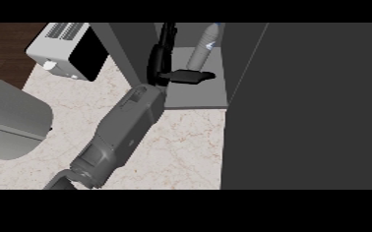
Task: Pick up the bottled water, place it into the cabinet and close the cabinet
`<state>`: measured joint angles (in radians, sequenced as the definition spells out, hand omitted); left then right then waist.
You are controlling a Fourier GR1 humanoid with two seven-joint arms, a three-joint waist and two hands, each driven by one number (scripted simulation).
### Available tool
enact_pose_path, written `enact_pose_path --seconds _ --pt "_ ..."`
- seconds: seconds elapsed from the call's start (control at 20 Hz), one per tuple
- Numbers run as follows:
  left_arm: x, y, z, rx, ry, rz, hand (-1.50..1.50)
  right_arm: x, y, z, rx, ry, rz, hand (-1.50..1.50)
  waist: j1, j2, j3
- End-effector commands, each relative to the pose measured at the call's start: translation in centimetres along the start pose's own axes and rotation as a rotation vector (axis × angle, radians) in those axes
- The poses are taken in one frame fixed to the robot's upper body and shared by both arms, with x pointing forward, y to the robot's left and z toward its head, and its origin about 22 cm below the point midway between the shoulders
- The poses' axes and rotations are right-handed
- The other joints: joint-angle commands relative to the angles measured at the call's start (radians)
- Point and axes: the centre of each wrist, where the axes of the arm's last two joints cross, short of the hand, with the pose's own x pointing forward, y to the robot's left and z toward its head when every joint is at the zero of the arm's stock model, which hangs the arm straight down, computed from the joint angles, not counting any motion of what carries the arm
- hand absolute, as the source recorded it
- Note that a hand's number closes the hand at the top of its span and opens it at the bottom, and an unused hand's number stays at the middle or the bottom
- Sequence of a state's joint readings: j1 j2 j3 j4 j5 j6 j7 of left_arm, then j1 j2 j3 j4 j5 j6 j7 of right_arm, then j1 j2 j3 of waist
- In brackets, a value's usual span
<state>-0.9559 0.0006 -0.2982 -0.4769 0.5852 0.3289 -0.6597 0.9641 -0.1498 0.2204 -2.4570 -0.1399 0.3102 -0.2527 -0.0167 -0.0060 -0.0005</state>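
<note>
Head view: bottle (203,46) is standing inside the cabinet (196,97), toward the back, looking about upright. My left hand (187,76) is sitting just in front of its base, fingers (203,75) lying flat and straight, clamped on nothing; can't tell if they're touching the bottle. Right hand isn't showing. Door (305,103) is hanging wide open at the right, over the counter (181,142). I'm judging the placing step as about done, closing not yet begun. Next I'm needing to pull the hand straight out, then get behind the door and swing it shut. Risk: brushing the bottle while backing out.
</note>
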Motion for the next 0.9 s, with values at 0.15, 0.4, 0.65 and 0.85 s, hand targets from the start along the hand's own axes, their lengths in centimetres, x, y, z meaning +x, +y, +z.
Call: enact_pose_path --seconds 0.15,0.4,0.65,0.85 --pt "-0.1 -1.7 4.7 -0.123 0.026 0.201 -1.5 3.0 1.0 -0.8 -0.008 -0.025 0.001 -1.5 0.02 -0.003 -0.001" --pt "0.0 -0.7 7.9 -0.157 -0.019 0.262 -1.5 2.5 1.3 0.1 0.0 -0.015 0.003 -1.5 0.02 -0.006 0.0" --pt "2.0 -2.1 11.4 -0.209 -0.042 0.321 -1.5 2.7 1.1 -0.1 0.016 -0.009 0.055 -1.5 0.025 -0.006 0.0" --pt "3.5 1.4 12.4 -0.217 -0.004 0.296 1.5 2.9 1.2 -0.2 0.171 0.036 0.068 -1.5 0.027 -0.006 0.0"
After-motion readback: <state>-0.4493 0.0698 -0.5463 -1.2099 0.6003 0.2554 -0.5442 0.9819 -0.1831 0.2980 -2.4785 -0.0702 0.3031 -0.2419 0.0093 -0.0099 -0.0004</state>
